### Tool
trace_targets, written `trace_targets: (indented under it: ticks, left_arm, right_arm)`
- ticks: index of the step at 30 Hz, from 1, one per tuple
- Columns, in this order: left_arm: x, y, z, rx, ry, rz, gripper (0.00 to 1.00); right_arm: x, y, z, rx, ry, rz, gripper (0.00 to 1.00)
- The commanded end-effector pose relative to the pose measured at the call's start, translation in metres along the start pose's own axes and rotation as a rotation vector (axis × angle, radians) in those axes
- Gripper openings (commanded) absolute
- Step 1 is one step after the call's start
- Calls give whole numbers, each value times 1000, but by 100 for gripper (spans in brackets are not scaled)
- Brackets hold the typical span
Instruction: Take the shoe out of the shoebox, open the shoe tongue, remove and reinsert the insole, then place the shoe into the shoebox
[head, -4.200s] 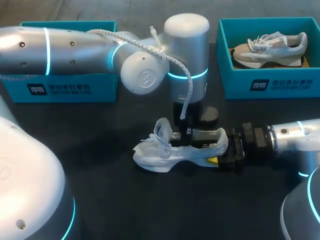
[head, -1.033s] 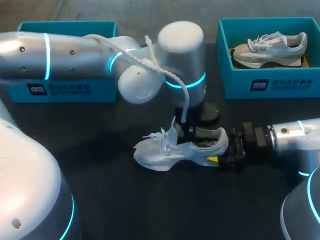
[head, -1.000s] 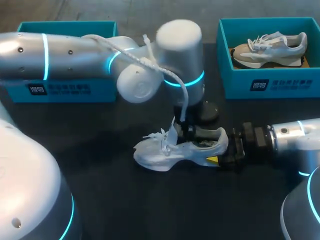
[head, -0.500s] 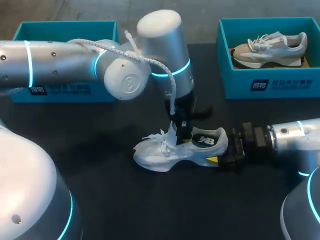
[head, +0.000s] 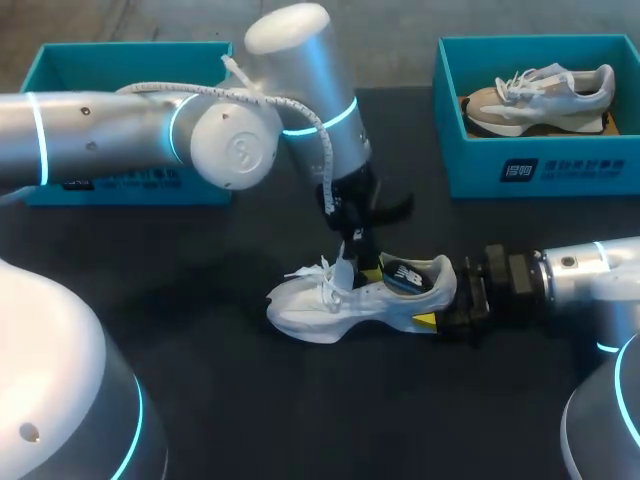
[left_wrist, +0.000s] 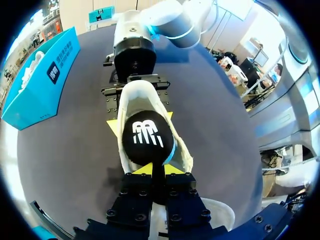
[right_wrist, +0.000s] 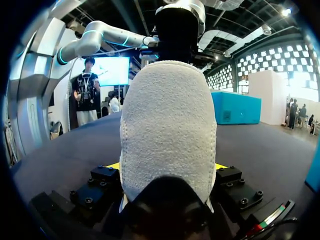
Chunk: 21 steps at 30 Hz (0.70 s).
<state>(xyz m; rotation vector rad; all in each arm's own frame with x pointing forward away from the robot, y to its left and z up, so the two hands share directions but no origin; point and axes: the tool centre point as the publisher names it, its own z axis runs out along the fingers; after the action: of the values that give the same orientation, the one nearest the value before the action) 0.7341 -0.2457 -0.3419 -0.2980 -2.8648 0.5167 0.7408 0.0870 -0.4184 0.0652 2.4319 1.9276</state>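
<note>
pinching the narrow end of the black insole in the left gripper, fingers drawn nearly together on it, and holding its printed heel part tilted up just inside the opening of the white shoe. clamping that shoe's heel in the right gripper, with a yellow tip on either side, and steadying it upright on the dark table, toe pointing toward the left arm's side. finding the tongue and laces standing up just beside the left gripper.

judging the task as roughly midway: having the shoe out of its box and the tongue opened, and working through the insole step, with the insole raised at the heel. not being able to tell lifting out from sliding back in. leaving, at the least, seating the insole flat and placing the shoe into the shoebox standing well apart at the table's far left. passing over the second shoebox at the far right, holding a tan shoe.
</note>
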Motion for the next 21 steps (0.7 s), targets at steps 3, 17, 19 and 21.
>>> trace_targets:
  ticks: [3, 17, 19, 21]
  left_arm:
    - [1, 1, -7, 20, 8, 2, 0]
    - [2, -4, -13, 50, 30, 18, 0]
    - [2, -4, -13, 47, 28, 19, 0]
    - [1, -4, -13, 47, 28, 17, 0]
  right_arm:
    - [1, -2, 2, 2, -1, -1, 0]
    - [1, -2, 2, 2, -1, -1, 0]
    - [1, -2, 2, 2, -1, -1, 0]
    - [1, -2, 2, 2, -1, -1, 0]
